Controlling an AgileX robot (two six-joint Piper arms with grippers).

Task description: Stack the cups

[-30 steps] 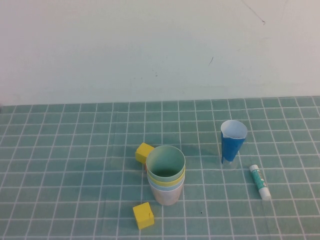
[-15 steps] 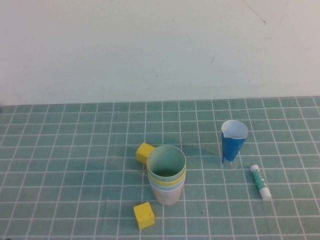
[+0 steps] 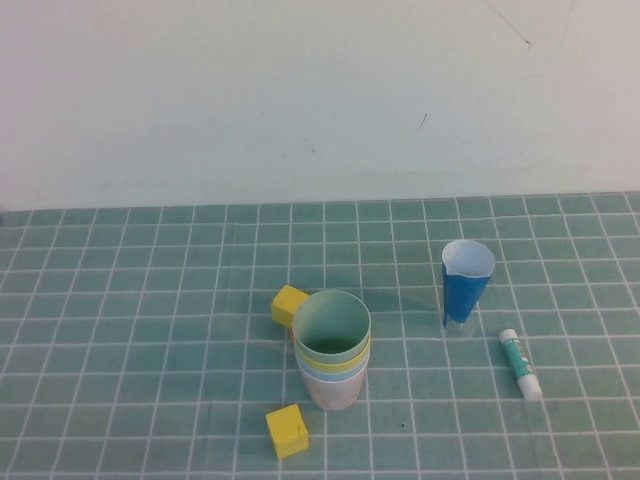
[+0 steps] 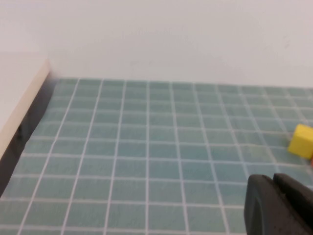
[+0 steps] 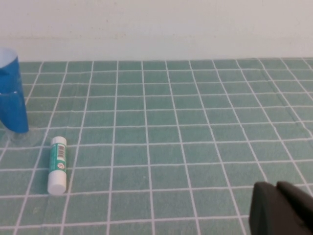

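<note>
Four cups are being shown nested into one upright stack near the middle of the table: the pale green cup is seated innermost on top, with the yellow rim, then the light blue rim, being exposed just beneath it, and the pink cup is serving as the outermost base. Nothing else is being seen inside the green cup.

Two yellow blocks are being counted. One yellow block is being shown touching the far left side of the stack; the second yellow block is lying nearer the camera, just left of the stack's base and apart from it.

One dark blue cone cup, white inside, is standing upright well to the right of the stack. One glue stick with a green label is lying flat just right of the cone cup.

The table is being covered by a green mat with a white grid. A plain pale wall is rising behind it.

The left pincer is being held shut and empty, well above bare mat on the left side. The right pincer is likewise being held shut and empty, well above bare mat on the right, beyond the glue stick.
</note>
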